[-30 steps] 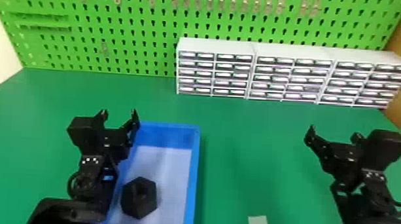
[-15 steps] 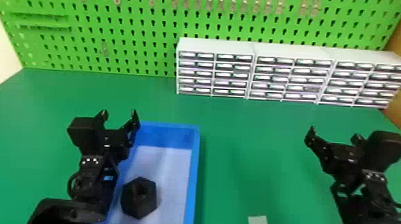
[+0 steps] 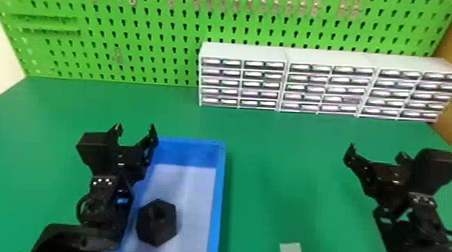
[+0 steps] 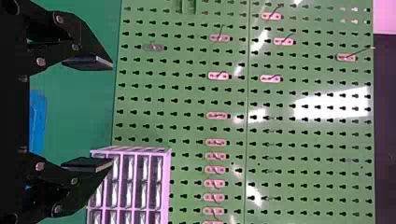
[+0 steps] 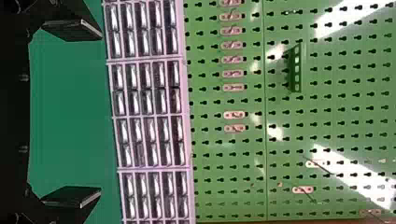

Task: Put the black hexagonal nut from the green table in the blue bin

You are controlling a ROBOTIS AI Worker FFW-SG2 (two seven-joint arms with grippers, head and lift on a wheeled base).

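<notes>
**Left two-fingered black gripper (image 3: 135, 128) spread and empty; black hexagonal nut (image 3: 156, 222) inside blue rectangular plastic bin (image 3: 217, 201)**

End-effector state: I read the left gripper as spread, with nothing pinched between its flat fingers. The right two-fingered black gripper (image 3: 377, 152) is likewise spread and empty, well apart from the bin, above the green table (image 3: 263, 181).

Step in hand: I judge the placement complete. The nut lies on the bin's pale floor, toward the left side wall; I cannot tell whether it touches that wall. The left gripper is near the bin's far left corner and well clear of the nut.

Next move: no further grasp is called for. I would leave both grippers empty, back the left arm away without brushing the bin's rim, and end the cycle.

Orientation: the nut appears to lie flat, its bore opening upward and the bore axis roughly upright. One corner of the hexagon points toward the bin's far end, the opposite corner toward the near end. Its outline is compact; I can assign no long axis across it.
</notes>
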